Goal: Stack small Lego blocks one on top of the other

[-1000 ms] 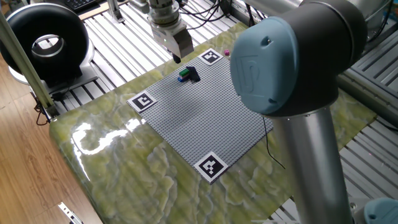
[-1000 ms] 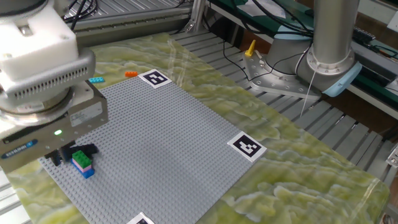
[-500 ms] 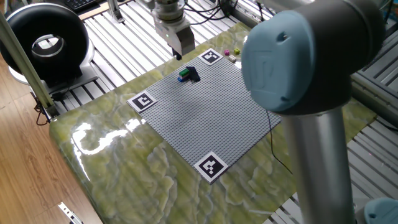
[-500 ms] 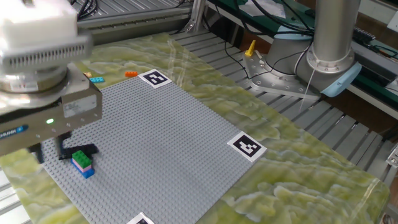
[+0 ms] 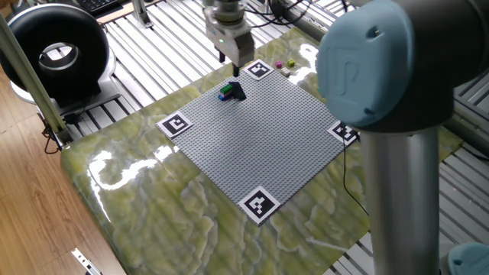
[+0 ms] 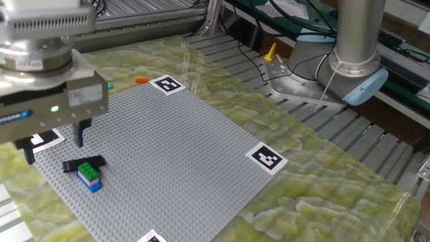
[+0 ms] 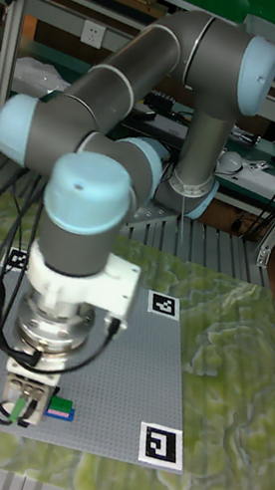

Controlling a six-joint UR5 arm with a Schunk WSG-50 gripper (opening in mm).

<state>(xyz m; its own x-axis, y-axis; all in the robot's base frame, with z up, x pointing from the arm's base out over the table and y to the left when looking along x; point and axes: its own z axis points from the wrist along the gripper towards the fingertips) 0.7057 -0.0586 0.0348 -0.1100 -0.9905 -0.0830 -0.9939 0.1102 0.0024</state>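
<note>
The desk [image 6: 322, 181], topped in green marbled sheet, carries the grey baseplate [image 6: 181, 154] with marker tags [image 6: 267, 158] at its corners. My tool [image 6: 52, 142] hangs above the baseplate's edge, fingers spread and nothing between them; it is released.

The small stack [image 6: 89, 176] stands on the baseplate just beside the tool: green on top, pink beneath, blue at the base, with a dark block [image 6: 84, 163] lying flat next to it, touching or nearly so. I judge one placement complete and the fetching of another brick in hand. The next move calls for travel to the loose bricks off the plate and a square descent over one.

The other fixed view shows an orange brick [image 6: 141, 80] and a cyan brick [image 6: 107, 86] on the desk beyond the far tag. More than one fixed view shows small bricks [image 5: 284, 65] past the opposite tag. The tall fixed view shows the stack clear beside my tool.
</note>
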